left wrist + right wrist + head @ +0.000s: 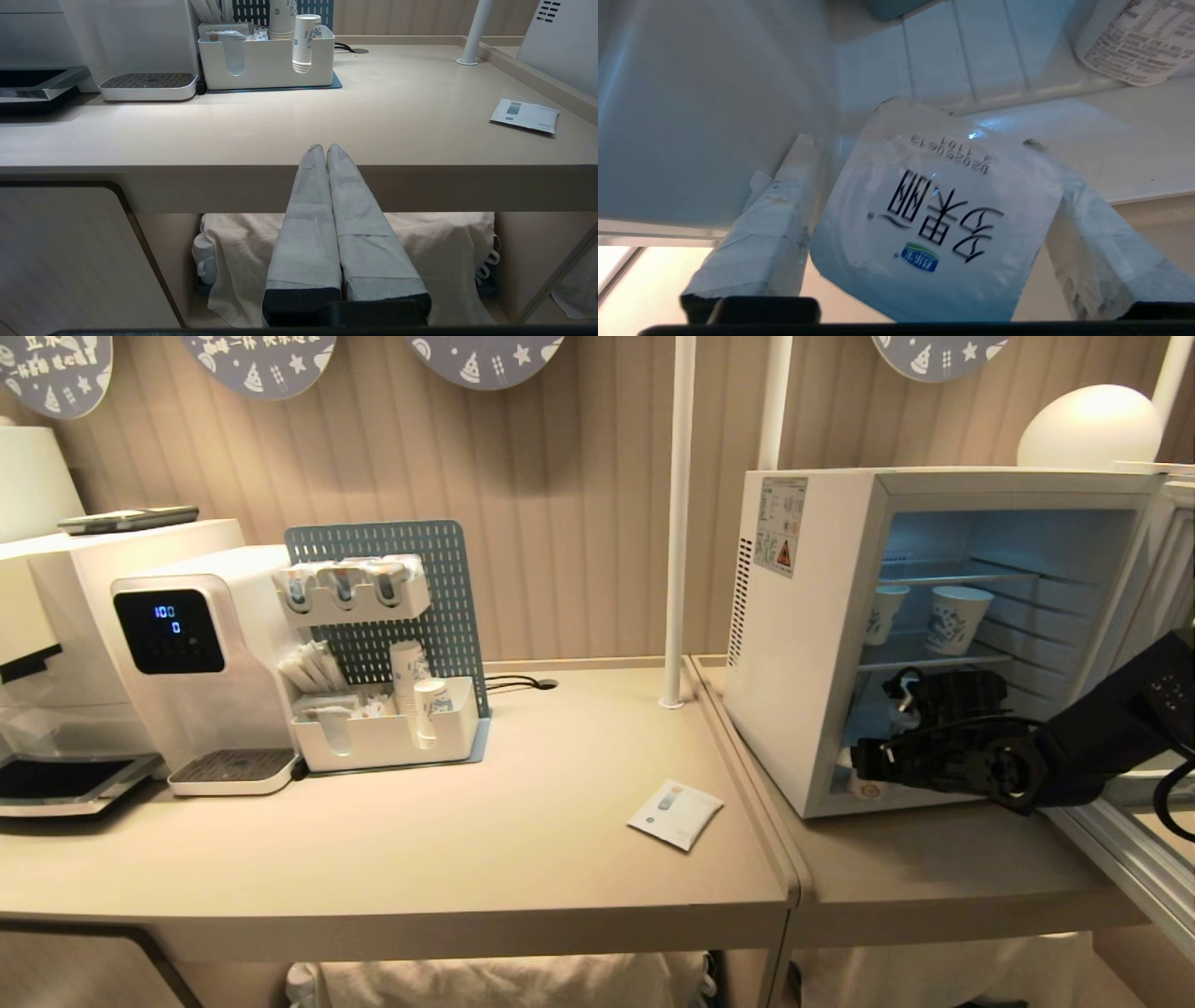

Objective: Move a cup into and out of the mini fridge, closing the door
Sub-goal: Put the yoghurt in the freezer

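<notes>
The mini fridge (812, 644) stands on the right counter. Its door (1174, 560) is swung wide open at the far right. My right gripper (873, 767) reaches into the bottom compartment. In the right wrist view its taped fingers (784, 210) stand spread on either side of a white cup (934, 219) with a foil lid printed in black characters, so the right gripper (920, 142) is open around it. The cup sits at the front of the fridge floor. My left gripper (325, 148) is shut on nothing, parked below the table's front edge.
Two patterned paper cups (960, 616) stand on the fridge's lower wire shelf, and a labelled container (1134, 42) sits deeper inside. A water dispenser (187, 653), a cup organizer (392, 709), a white sachet (674, 812) and a white pole (677, 523) occupy the left table.
</notes>
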